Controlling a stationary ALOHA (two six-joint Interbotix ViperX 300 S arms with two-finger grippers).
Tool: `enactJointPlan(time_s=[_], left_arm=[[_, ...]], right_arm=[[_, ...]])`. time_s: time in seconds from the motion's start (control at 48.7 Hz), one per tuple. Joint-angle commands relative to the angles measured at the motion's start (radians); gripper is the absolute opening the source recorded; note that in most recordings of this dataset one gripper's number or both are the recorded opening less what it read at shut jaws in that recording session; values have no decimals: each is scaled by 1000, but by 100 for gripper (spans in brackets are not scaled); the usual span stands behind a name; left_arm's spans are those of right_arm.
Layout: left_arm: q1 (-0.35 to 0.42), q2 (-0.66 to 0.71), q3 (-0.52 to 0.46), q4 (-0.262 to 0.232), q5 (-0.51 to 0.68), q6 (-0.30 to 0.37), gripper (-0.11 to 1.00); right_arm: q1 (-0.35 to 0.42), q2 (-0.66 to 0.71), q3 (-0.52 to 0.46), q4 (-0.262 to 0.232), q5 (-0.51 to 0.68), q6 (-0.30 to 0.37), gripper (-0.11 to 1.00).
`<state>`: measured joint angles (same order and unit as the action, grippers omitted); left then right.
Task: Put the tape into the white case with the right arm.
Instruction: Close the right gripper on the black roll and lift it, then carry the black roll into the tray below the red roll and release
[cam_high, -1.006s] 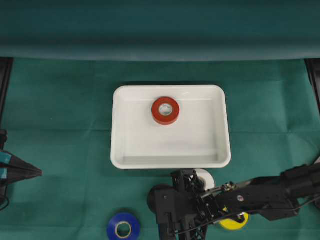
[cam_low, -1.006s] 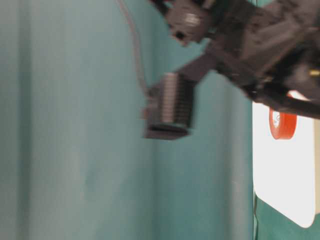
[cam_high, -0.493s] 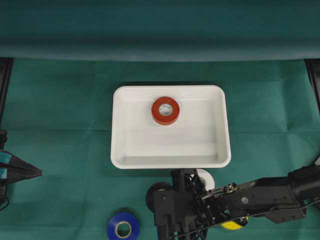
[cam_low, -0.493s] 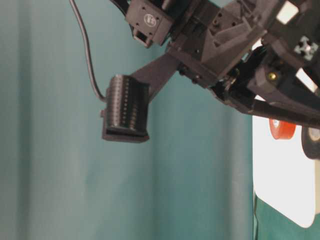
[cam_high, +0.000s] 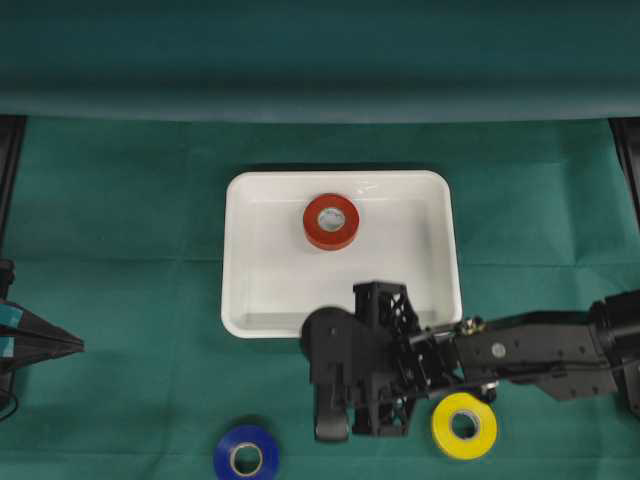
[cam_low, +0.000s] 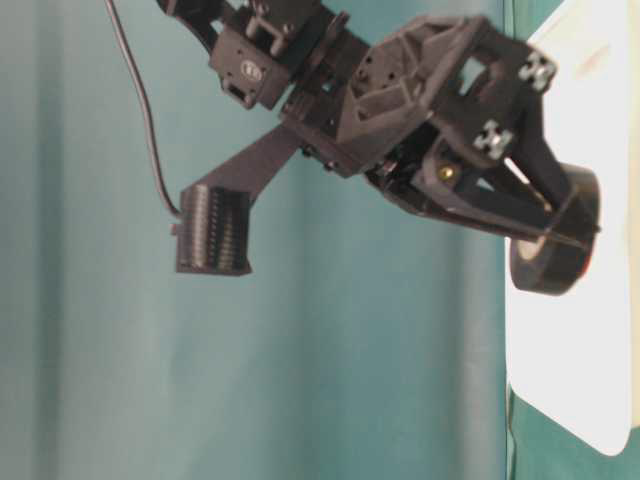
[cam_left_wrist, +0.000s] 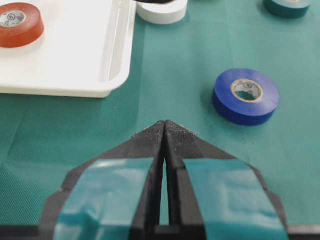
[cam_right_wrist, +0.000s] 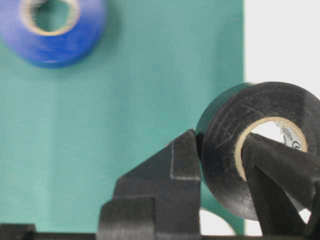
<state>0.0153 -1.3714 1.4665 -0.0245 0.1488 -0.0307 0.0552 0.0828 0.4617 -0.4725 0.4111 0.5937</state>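
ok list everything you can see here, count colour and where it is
white case: one, white, centre of the green cloth
red tape: one, red, flat inside the case, far half
black tape: one, black, gripped on edge at the case's near rim
white tape: one, white, on the cloth by the case's near edge
blue tape: one, blue, near edge, left of centre
yellow tape: one, yellow, near edge, under the right arm
teal tape: one, teal, partly seen
right hand: black, shut on black tape
left hand: teal bands, shut, idle at left

A lab bench: green cloth (cam_high: 120, 220) draped over table and backdrop, tape rolls scattered.
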Motion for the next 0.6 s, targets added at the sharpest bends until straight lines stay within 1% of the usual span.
enactJointPlan(time_s=[0.0,0.164,0.267,0.452,0.575], left_arm=[[2,8,-11,-2,-9,0,0],[2,8,-12,-2,-9,0,0],[2,8,-12,-2,-9,0,0],[0,8,-11,-2,-9,0,0],[2,8,-12,-2,-9,0,0]], right_arm=[[-40,-32,-11,-14,0,-2,1],[-123,-32,14,-15,-17,-2,1],[-156,-29,26,-17,-43,-2,1],[-172,-17,44,-17,-110,-2,1],[-173,-11,46,-17,-130,-2,1]])
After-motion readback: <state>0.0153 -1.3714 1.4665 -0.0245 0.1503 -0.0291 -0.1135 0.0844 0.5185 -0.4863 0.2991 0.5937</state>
